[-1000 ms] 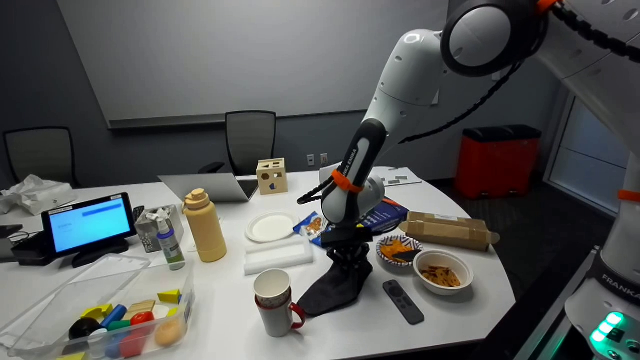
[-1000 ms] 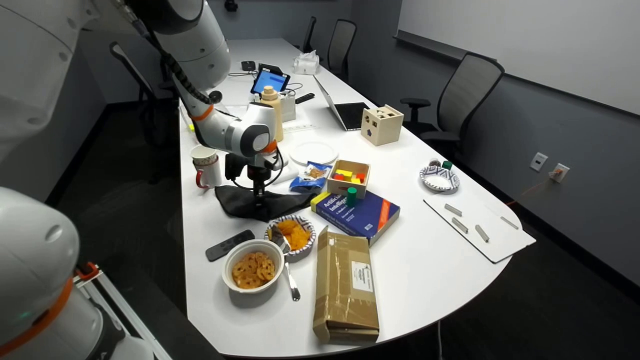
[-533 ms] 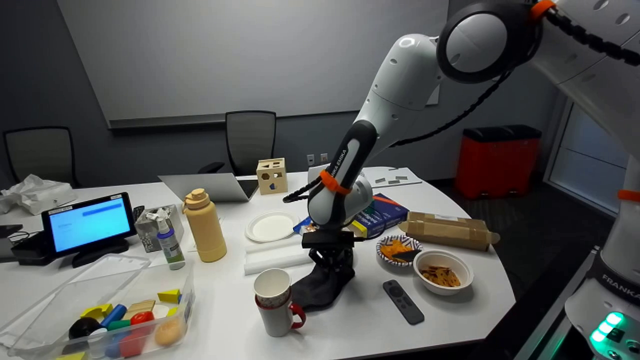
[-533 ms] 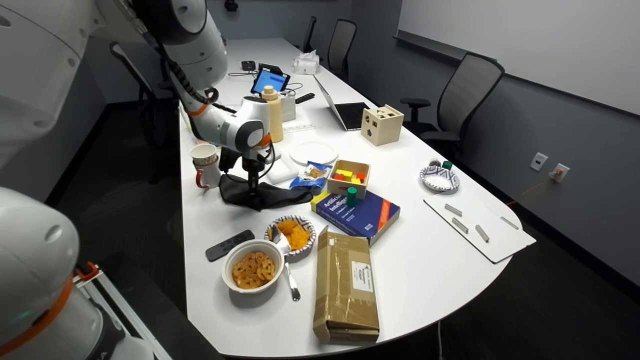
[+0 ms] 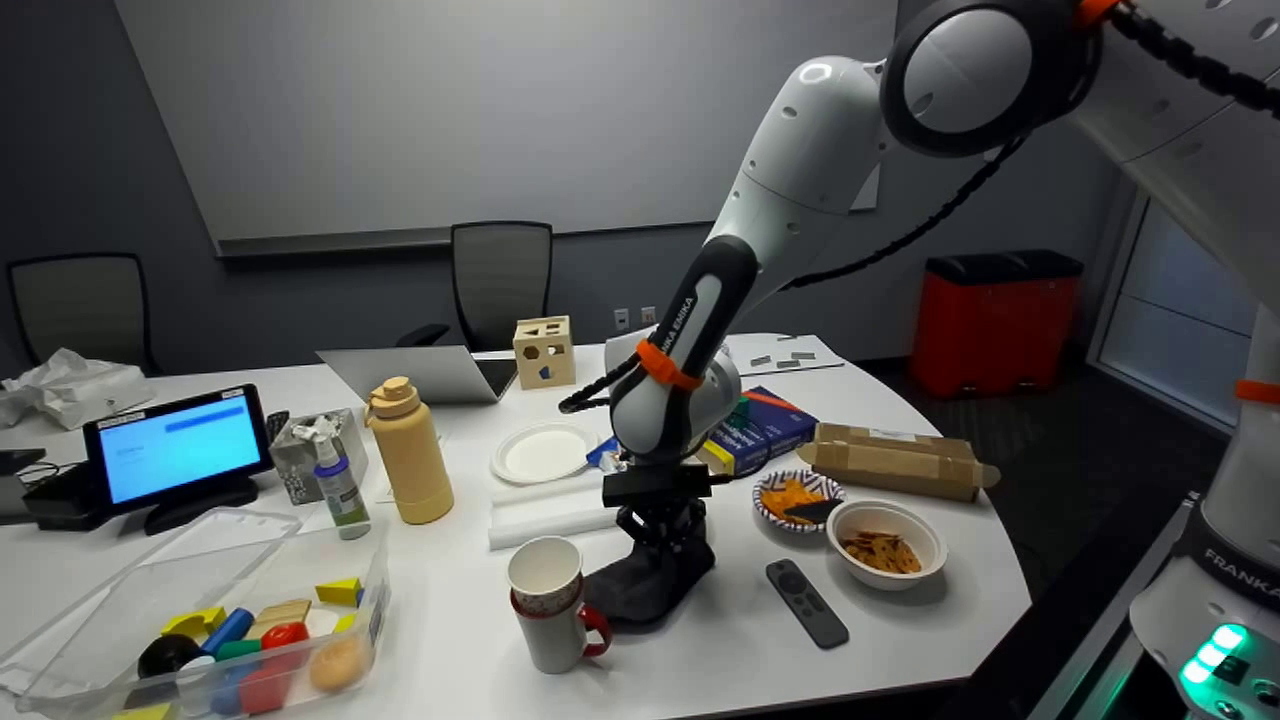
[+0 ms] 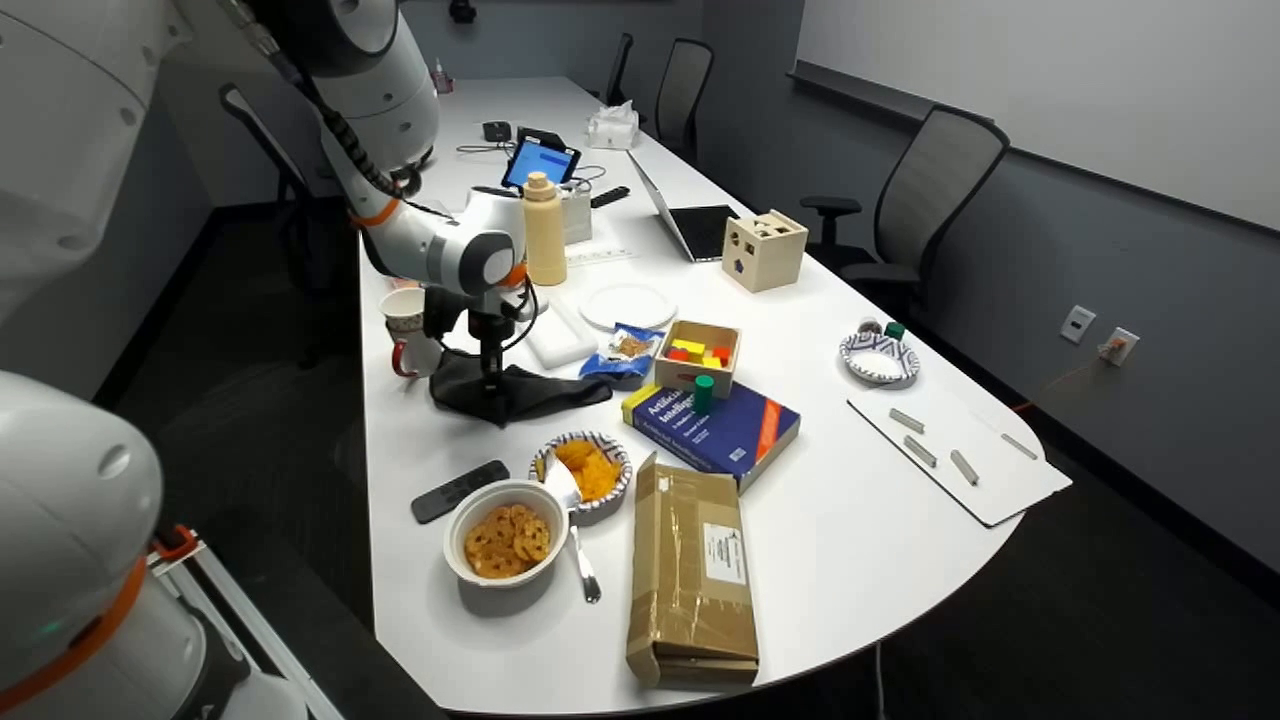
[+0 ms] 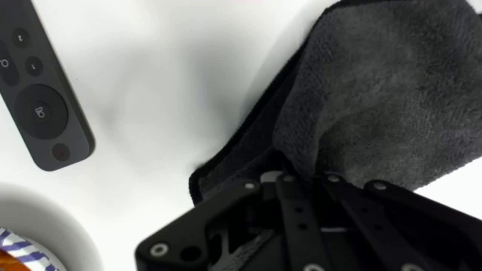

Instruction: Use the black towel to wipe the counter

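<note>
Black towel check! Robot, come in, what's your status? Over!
End effector clamped on black towel. Towel bunched at the grip, draping onto the table. Possibly in the way: mug close by one end, contact unclear; remote, apart from towel.

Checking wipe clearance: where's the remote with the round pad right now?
In an exterior view, the remote lies right of the black towel, beside the white bowl; in the wrist view, it's at upper left.

Matt, fuzzy cloth towel (image 7: 395, 86)
</note>
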